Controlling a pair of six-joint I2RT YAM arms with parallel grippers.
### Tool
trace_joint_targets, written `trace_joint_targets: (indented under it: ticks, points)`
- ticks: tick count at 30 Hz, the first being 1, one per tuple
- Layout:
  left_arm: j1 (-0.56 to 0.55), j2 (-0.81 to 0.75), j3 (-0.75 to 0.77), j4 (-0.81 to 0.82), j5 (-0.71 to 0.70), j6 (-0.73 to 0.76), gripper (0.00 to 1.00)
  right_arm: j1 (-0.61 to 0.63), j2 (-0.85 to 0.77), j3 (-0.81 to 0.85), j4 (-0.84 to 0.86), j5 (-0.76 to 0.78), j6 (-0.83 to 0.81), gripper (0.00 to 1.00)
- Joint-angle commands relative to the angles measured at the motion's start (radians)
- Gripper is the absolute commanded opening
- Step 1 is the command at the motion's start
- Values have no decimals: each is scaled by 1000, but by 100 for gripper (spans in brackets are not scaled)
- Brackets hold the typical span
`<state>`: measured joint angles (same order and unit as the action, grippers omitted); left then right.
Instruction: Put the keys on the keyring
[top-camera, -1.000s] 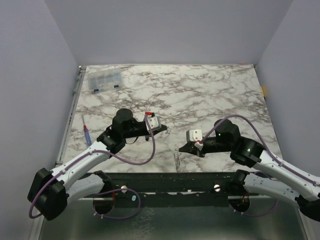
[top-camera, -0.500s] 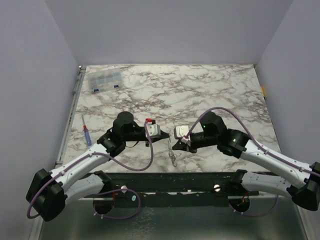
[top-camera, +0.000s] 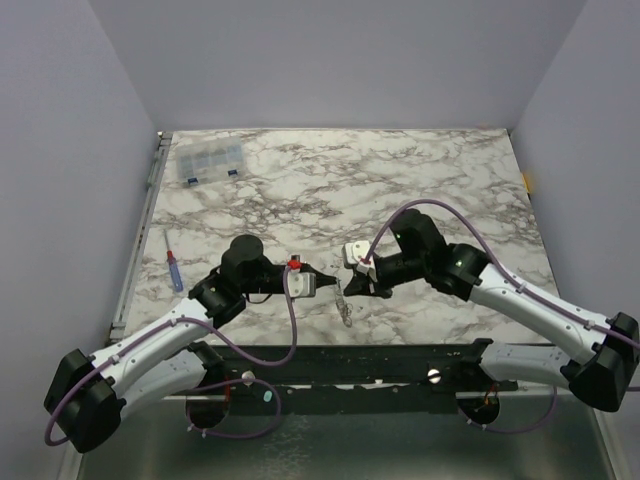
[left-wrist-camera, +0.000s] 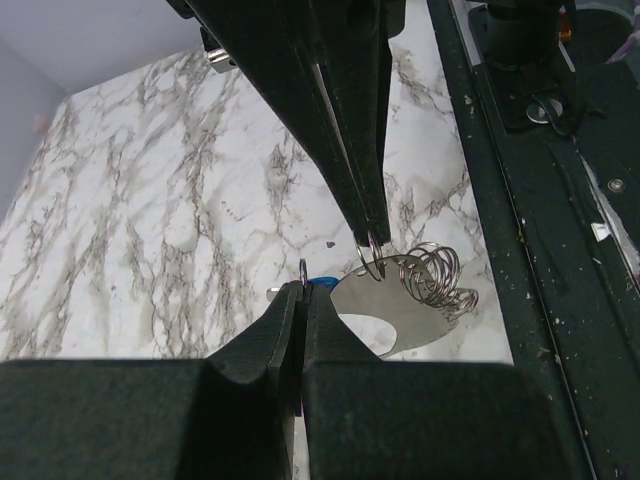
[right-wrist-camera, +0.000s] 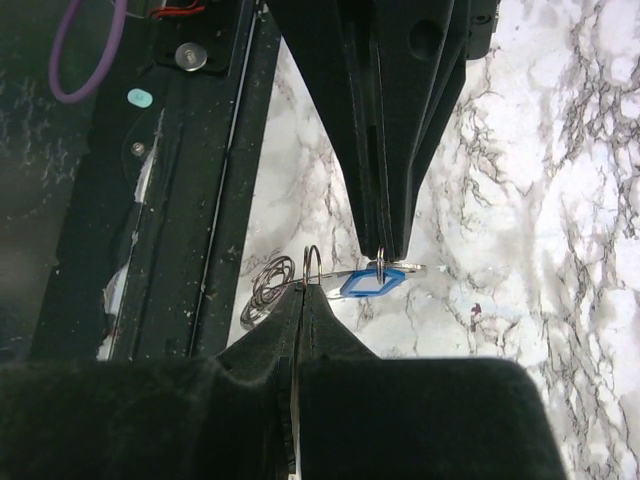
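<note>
My left gripper (left-wrist-camera: 303, 292) and right gripper (right-wrist-camera: 304, 292) meet tip to tip well above the near middle of the marble table (top-camera: 420, 190). The right one is shut on a thin pale wire loop, the keyring (right-wrist-camera: 312, 265). The left gripper (right-wrist-camera: 382, 252) is shut on a small ring that carries a blue tag (right-wrist-camera: 372, 282). A flat silver key (left-wrist-camera: 400, 305) lies between them, edge-on in the right wrist view. A coil of several wire rings (left-wrist-camera: 440, 282) hangs beside it. From above the bundle (top-camera: 345, 305) dangles below both sets of jaws.
A clear compartment box (top-camera: 208, 160) sits at the back left. A red and blue tool (top-camera: 173, 270) lies by the left edge. The black front rail (top-camera: 400, 362) runs just in front of the bundle.
The right gripper moved slightly left, still holding the key bundle. The left gripper came nearer, so both tips now meet.
</note>
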<state>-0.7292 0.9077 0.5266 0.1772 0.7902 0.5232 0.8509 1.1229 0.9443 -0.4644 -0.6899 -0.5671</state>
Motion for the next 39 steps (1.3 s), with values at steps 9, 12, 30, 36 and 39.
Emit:
trace_joint_targets:
  ticks: [9, 12, 30, 36, 39]
  points:
    - [-39, -12, -10, -21, 23, 59, 0, -19, 39, 43, -45, -71, -35, 1]
    - [-46, -10, -8, -27, 29, 61, 0, -22, 47, 46, -51, -68, -39, 1]
    - [-79, -6, 7, -67, 63, 73, 0, -30, 49, 42, -60, -79, -36, 0]
    - [-83, -5, 9, -68, 70, 74, 0, -30, 63, 44, -58, -97, -33, 0]
    - [-86, -7, 10, -69, 73, 72, 0, -30, 61, 40, -55, -96, -31, 1]
